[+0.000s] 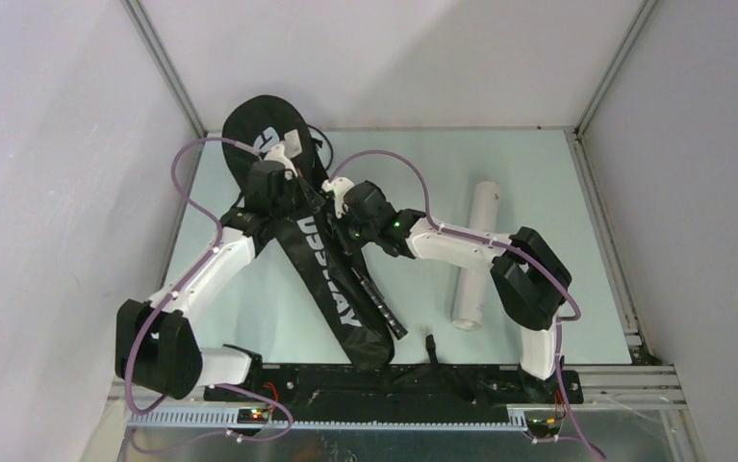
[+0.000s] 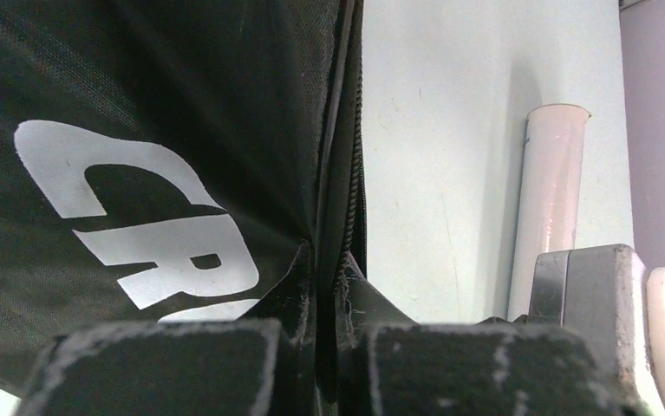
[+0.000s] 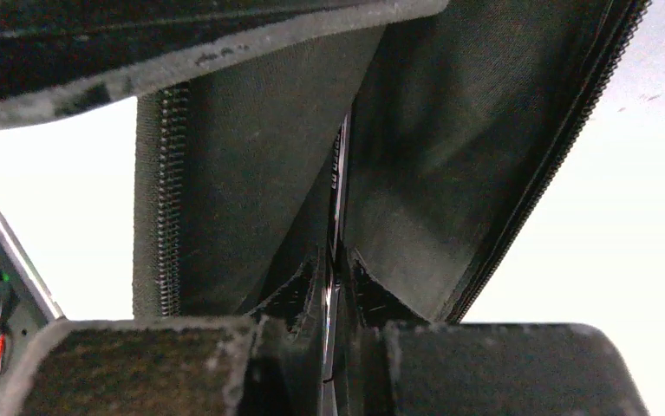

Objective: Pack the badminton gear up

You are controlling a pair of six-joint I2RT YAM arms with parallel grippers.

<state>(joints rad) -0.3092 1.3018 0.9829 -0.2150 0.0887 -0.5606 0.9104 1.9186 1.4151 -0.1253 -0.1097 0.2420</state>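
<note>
White tube [image 1: 469, 289] right of racket bag [image 1: 331, 279], apart; right arm [image 1: 446, 241] overhangs it.

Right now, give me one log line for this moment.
left tool: shut on bag | right tool: shut on racket shaft | tube: on table, right of bag
</note>
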